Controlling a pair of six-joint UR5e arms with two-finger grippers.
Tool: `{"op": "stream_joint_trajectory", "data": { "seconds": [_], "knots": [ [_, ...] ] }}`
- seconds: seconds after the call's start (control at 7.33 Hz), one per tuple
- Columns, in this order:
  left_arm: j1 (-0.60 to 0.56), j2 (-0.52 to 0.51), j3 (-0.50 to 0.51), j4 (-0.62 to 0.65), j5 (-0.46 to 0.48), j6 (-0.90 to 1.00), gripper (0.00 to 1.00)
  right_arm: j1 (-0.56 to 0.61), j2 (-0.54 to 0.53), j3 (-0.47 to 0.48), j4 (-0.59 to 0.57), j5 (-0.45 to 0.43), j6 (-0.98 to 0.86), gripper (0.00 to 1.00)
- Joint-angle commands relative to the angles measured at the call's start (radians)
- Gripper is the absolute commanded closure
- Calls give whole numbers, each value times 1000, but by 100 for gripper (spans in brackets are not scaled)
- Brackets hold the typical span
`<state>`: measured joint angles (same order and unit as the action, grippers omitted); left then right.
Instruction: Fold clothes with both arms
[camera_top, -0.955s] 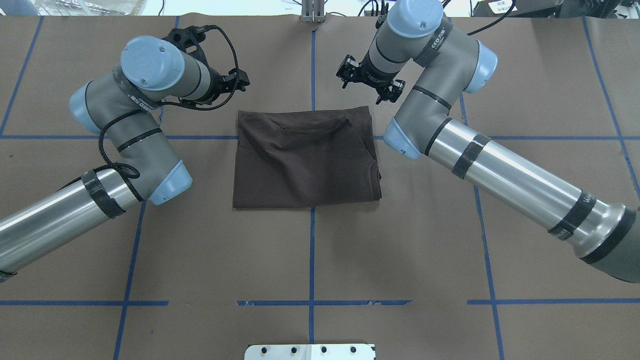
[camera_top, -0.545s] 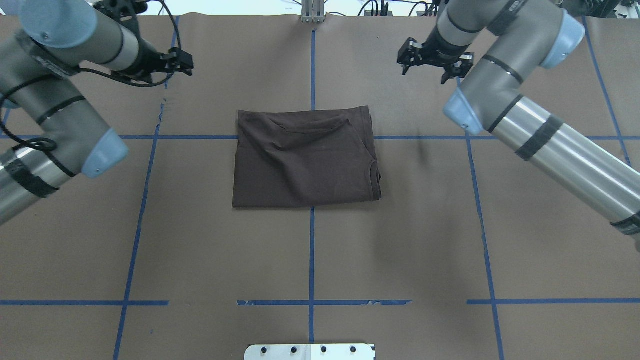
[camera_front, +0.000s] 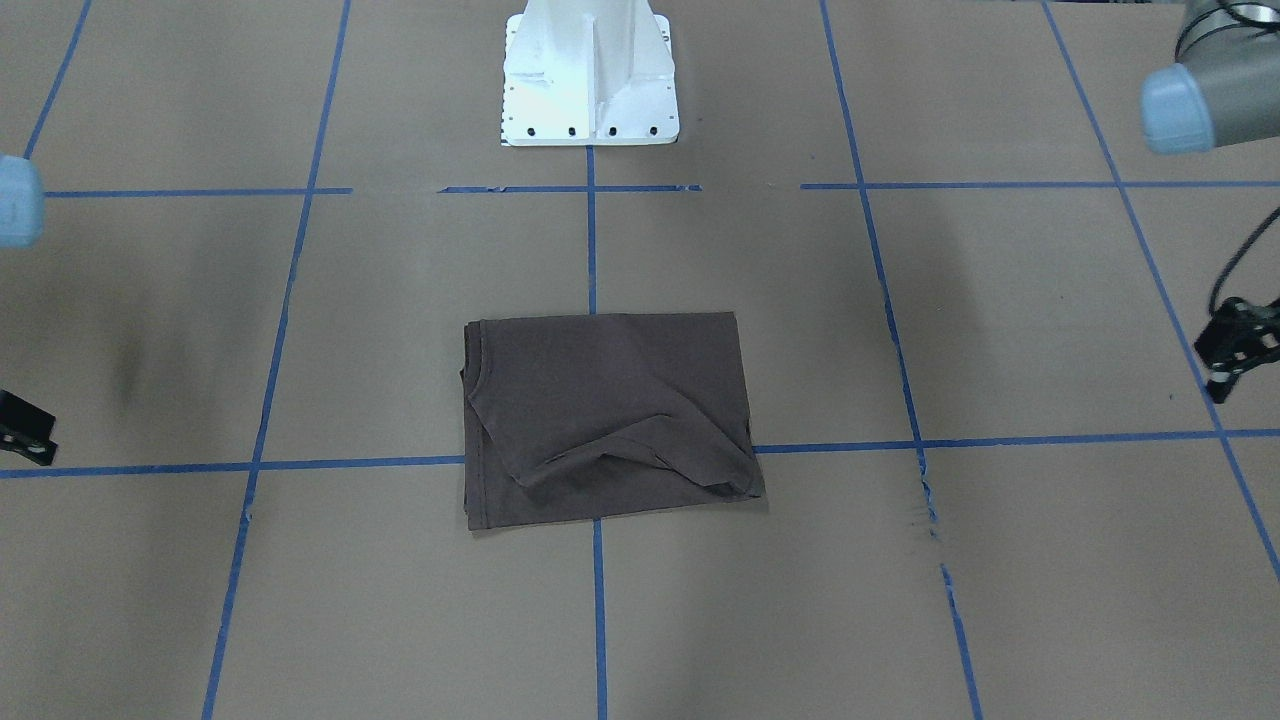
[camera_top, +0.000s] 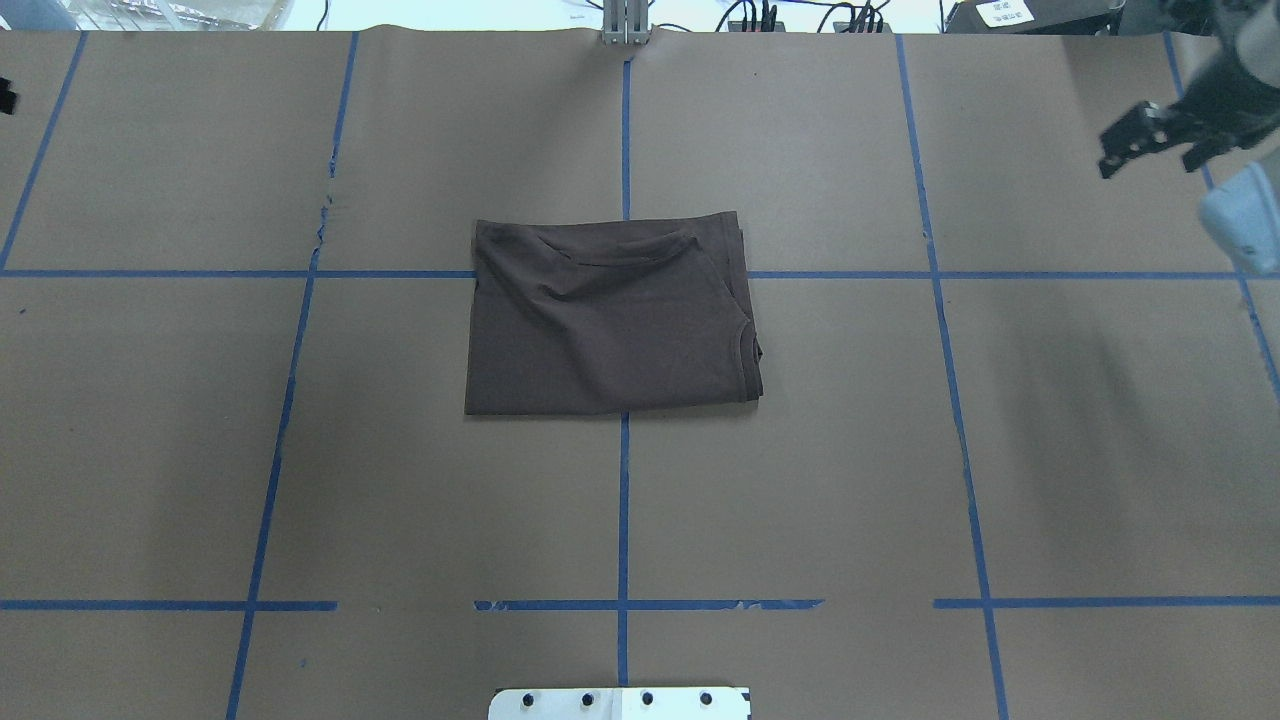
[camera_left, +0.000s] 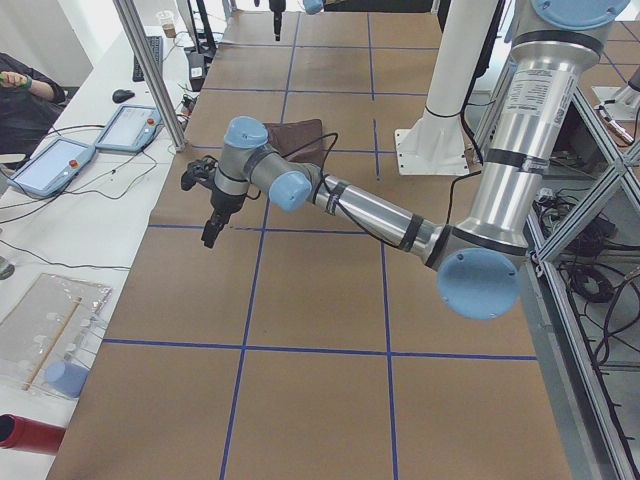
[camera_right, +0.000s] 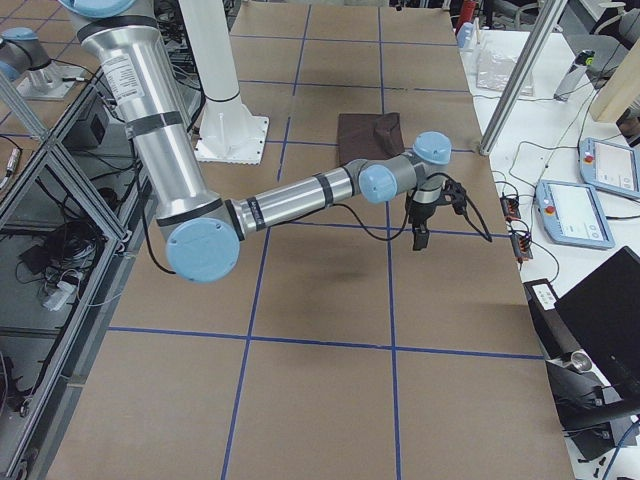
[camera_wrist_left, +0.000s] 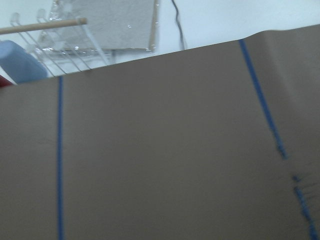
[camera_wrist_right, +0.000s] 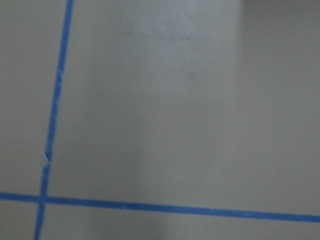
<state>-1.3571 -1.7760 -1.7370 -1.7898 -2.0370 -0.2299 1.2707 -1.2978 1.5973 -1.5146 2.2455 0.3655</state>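
Observation:
The dark brown T-shirt (camera_top: 610, 315) lies folded into a rectangle at the table's middle (camera_front: 605, 420), its collar edge on its right side in the overhead view. Nothing touches it. My right gripper (camera_top: 1150, 150) hangs far off at the back right, fingers spread and empty; in the front-facing view only a black piece of it (camera_front: 25, 425) shows. My left gripper (camera_front: 1238, 375) is far out at the table's left side, cut by the frame edge, apparently open and empty. In the side views each gripper (camera_left: 212, 225) (camera_right: 420, 230) points down over bare paper.
Brown paper with blue tape lines (camera_top: 624, 500) covers the table. The white pedestal base (camera_front: 588, 75) stands at the robot's side. Tablets (camera_left: 55, 160), cables and a clear rack (camera_left: 50, 330) lie beyond the far edge, where a seated person (camera_left: 25, 95) shows.
Both arms have swung outward from beside the shirt's far edge to the table's left and right sides. The shirt has not moved.

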Motion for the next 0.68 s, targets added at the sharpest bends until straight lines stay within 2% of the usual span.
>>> {"op": "stream_joint_trajectory", "data": {
  "seconds": [0.0,0.14,0.27,0.41,0.55],
  "knots": [
    [-166,47,-9,135,-101,412,0,137,-183,113,-80,71,-304,0],
    [-184,81,2,183,-161,526,0,191,-258,166,-161,74,-476,0],
    [-188,190,-12,149,-242,527,0,217,-279,171,-192,74,-526,0],
    [-182,204,2,59,-226,493,0,211,-244,153,-179,59,-525,0],
    [-183,217,13,40,-224,494,0,217,-245,167,-170,71,-523,0]
  ]
}}
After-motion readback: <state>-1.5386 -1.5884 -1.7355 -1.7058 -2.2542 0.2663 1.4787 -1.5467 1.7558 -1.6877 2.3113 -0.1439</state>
